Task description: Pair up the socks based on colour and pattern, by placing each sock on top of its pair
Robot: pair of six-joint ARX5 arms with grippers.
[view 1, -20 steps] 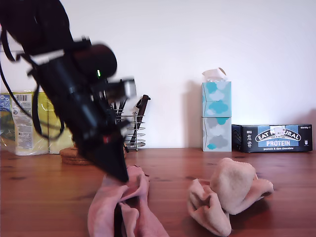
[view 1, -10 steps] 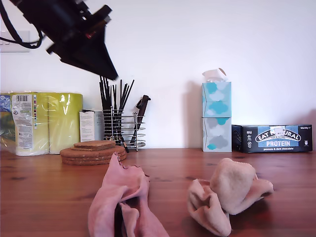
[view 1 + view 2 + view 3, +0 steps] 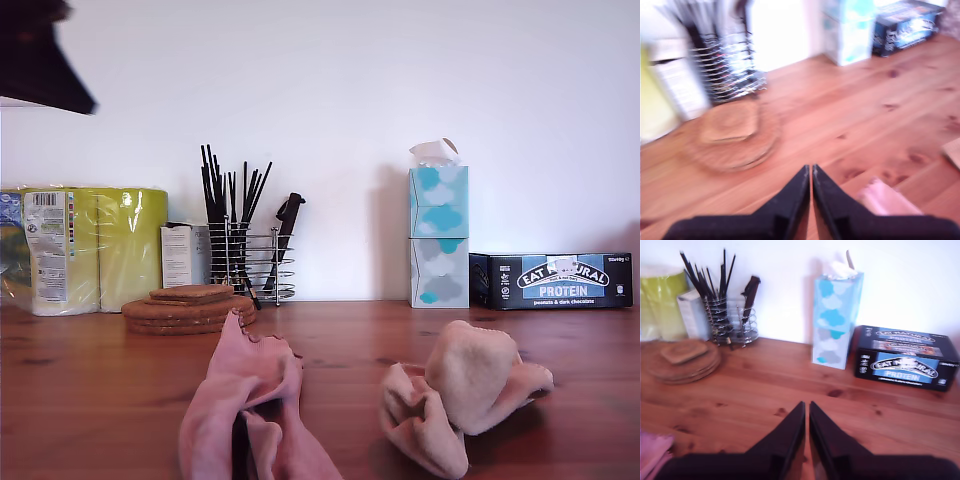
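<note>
A second ago an arm (image 3: 40, 60) was pressed down onto the pink socks (image 3: 255, 410) at the lower middle of the exterior view. Now it is lifted away, and only its dark tip is seen at the upper left of that view. The pink socks are left in one heap on the table (image 3: 90, 400), touched by no gripper, and their shape is almost not changed since the arm went up. The cream socks (image 3: 460, 400) are lying in a second heap at the lower right of the exterior view, one folded over the other, not moved in this time. From this it is judged that both pairs are already put together and the task is finished or nearly so. My first gripper (image 3: 811, 172) is pressed together with nothing between the jaws, and the same is seen for my second gripper (image 3: 806, 407). On the dark box (image 3: 560, 280) at the right of the exterior view, "EAT NATURAL PROTEIN" and "peanuts & dark chocolate" can be read. A barcode label is seen on the yellow-green pack (image 3: 80, 245) at the left, but its text is too small to be read.
</note>
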